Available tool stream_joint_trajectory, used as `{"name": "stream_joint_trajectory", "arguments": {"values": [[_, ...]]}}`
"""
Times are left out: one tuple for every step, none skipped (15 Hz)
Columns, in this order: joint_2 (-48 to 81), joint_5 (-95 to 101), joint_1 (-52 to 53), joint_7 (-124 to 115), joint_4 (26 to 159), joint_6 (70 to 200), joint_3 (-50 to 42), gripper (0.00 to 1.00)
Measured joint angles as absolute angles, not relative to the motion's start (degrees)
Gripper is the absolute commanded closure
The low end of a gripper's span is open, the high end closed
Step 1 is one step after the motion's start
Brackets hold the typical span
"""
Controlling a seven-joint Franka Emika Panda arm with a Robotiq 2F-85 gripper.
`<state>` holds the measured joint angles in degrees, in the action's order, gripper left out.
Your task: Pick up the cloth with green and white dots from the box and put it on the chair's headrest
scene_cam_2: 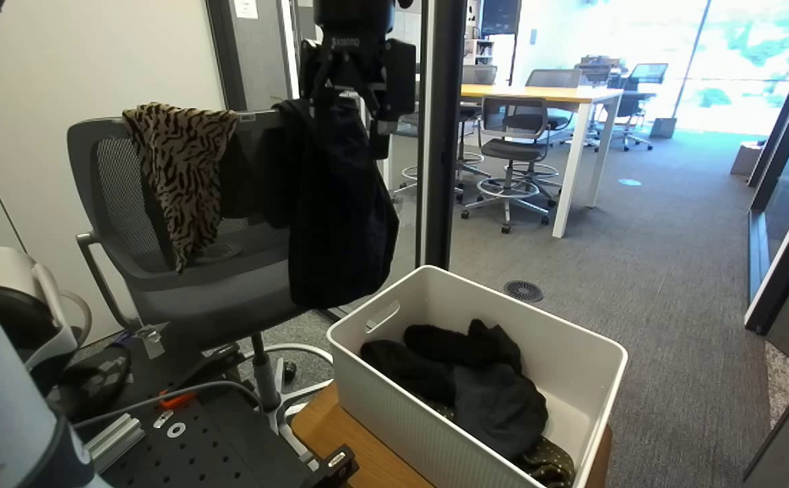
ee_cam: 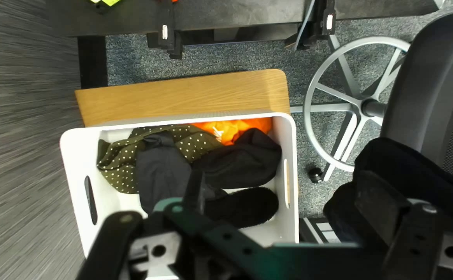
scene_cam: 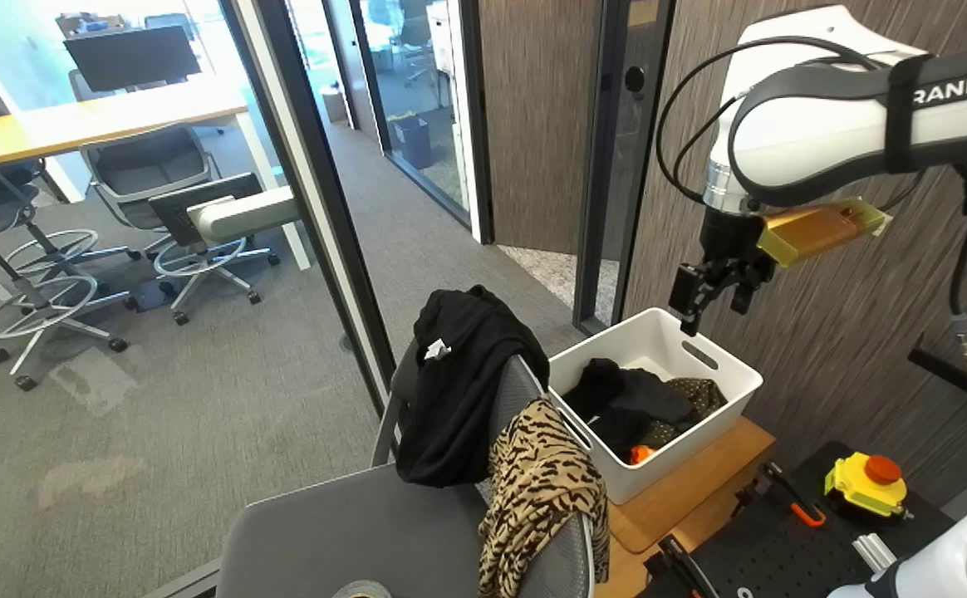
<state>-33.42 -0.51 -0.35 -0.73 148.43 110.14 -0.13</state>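
The olive-green cloth with white dots (ee_cam: 120,169) lies in the white box (ee_cam: 292,155), partly under dark garments. Parts of it show in both exterior views (scene_cam: 701,394) (scene_cam_2: 552,463). The grey chair (scene_cam: 342,531) stands beside the box. Its backrest (scene_cam_2: 111,173) bears a tiger-striped cloth (scene_cam: 543,477) and a black garment (scene_cam: 471,390). My gripper (scene_cam: 716,311) is above the box, apart from the cloths. In the wrist view its fingers (ee_cam: 287,198) are wide apart with nothing held between them. It also shows in an exterior view (scene_cam_2: 348,129).
Dark garments (ee_cam: 238,159) and an orange item (ee_cam: 226,130) share the box. The box stands on a wooden surface (ee_cam: 179,95). A dark wood-grain wall (ee_cam: 20,155) is close to one side of the box. A black perforated table (scene_cam_2: 198,447) holds tools and cables.
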Motion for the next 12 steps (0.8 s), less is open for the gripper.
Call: {"name": "stream_joint_trajectory", "arguments": {"values": [[-32.9,0.1,-1.0,-1.0,148.5,111.4,-0.2,0.00],[-32.1,1.2,-2.1,-1.7,148.7,113.6,-0.3,0.00],[-30.9,2.3,-3.4,-2.6,149.1,116.4,-0.5,0.00],[-29.3,3.5,-4.8,-3.5,149.6,119.3,-0.9,0.00],[-27.6,4.5,-6.2,-4.4,150.1,122.4,-1.3,0.00],[-25.4,5.6,-7.7,-5.5,150.8,125.9,-1.8,0.00],[-23.1,6.1,-9.0,-6.7,151.3,129.1,-2.4,0.00],[-20.5,6.2,-10.3,-8.2,151.9,132.2,-3.0,0.00],[-17.9,6.2,-11.3,-9.7,152.3,134.9,-3.7,0.00],[-15.2,6.0,-12.0,-11.1,152.6,137.4,-4.4,0.00],[-12.5,5.6,-12.5,-12.3,152.8,139.8,-5.1,0.00],[-9.8,4.8,-12.7,-13.2,152.8,142.0,-5.7,0.00]]}}
